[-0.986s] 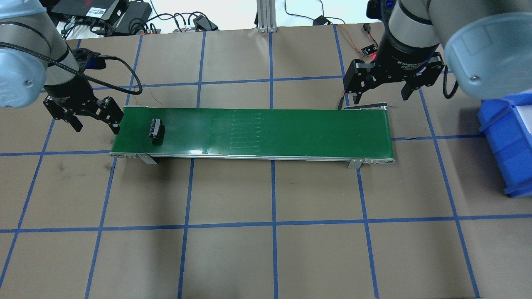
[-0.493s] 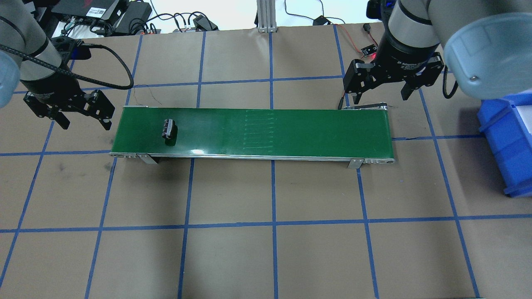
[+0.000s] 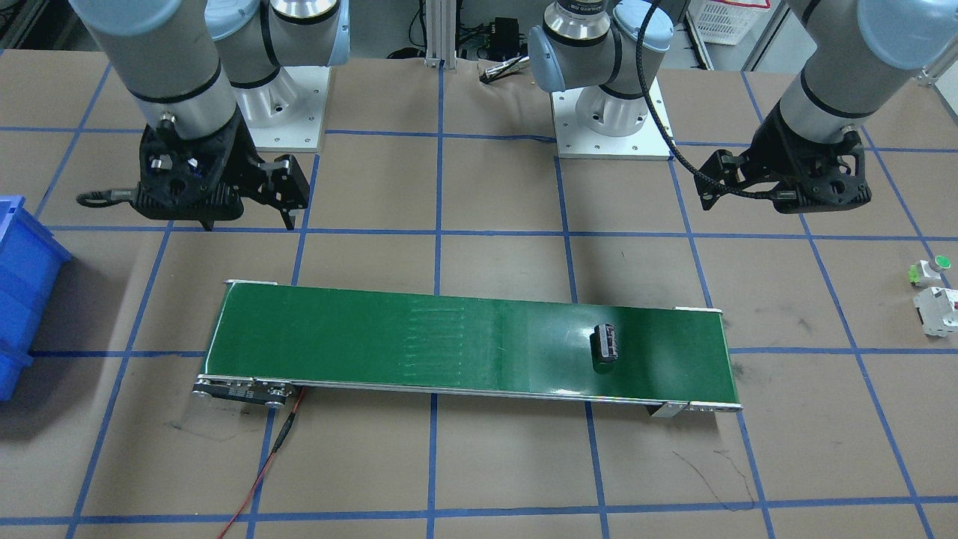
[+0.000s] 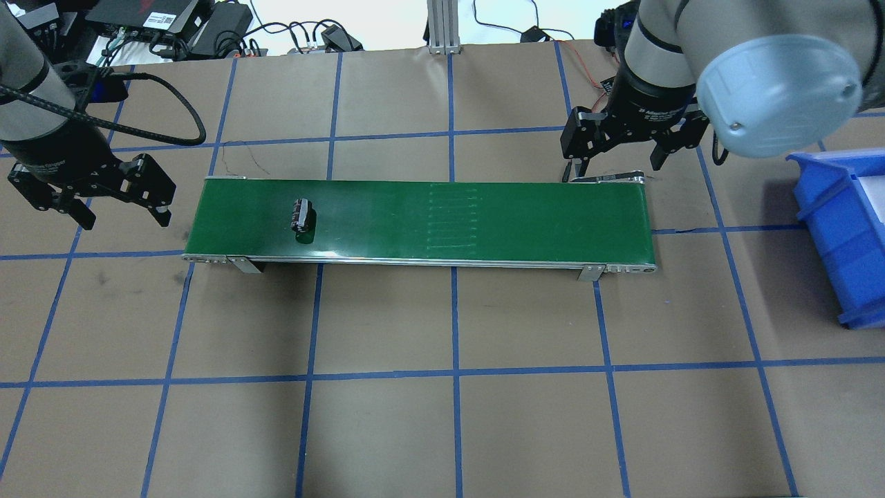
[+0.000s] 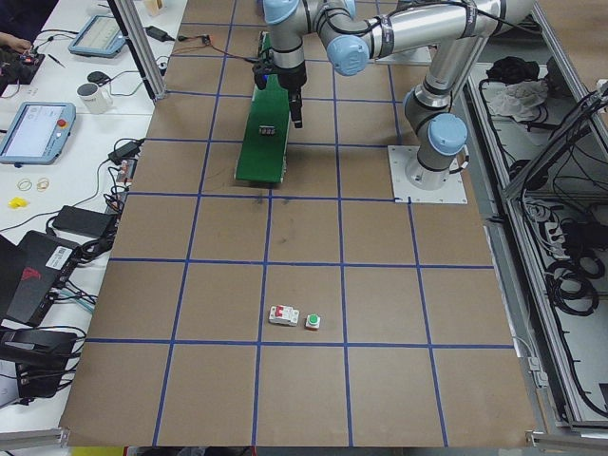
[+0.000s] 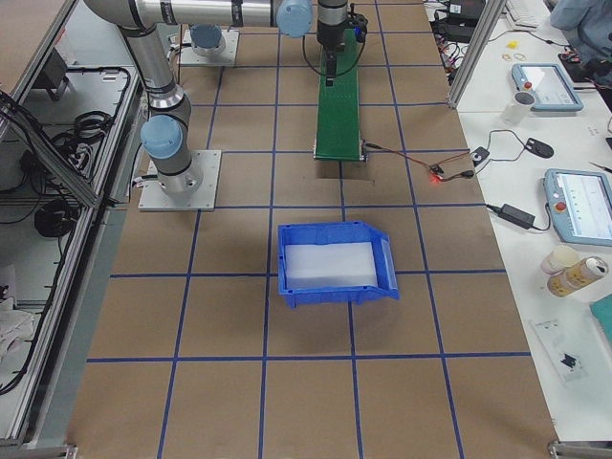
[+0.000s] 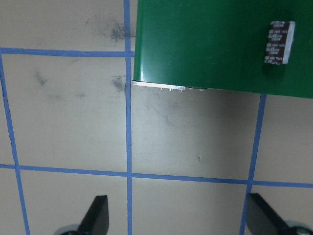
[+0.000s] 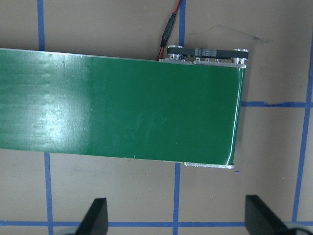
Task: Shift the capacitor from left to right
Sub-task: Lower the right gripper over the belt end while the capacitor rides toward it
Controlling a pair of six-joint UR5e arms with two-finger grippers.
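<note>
Both pincers are hanging released and gripping nothing. The left gripper is hovering just off the belt's left end, over bare table. The right gripper is moving down over the belt's right end, by its far edge.

The capacitor is lying on its side on the belt, crosswise, near the left end and well apart from both grippers. I am reading this as the hand-off stage. The left gripper is standing off so the belt can carry the part. The right one is coming down with jaws spread where the part should be arriving, and the bin is sitting beyond the right end as the likely drop. A cylinder lying crosswise could be rolling as it travels, so I am planning to close across its length.

Each view is giving me something different. The left wrist camera is showing the capacitor's pale markings and lighter long side, with only table between its fingertips. The right wrist camera is showing just bare belt and the red wire at the belt's end, with no capacitor. The front camera is catching a switch and a button on the table well beyond the belt's left end, which the overhead view is cropping out. The right-side camera is showing the bin whole, where the overhead view is cutting it off.
</note>
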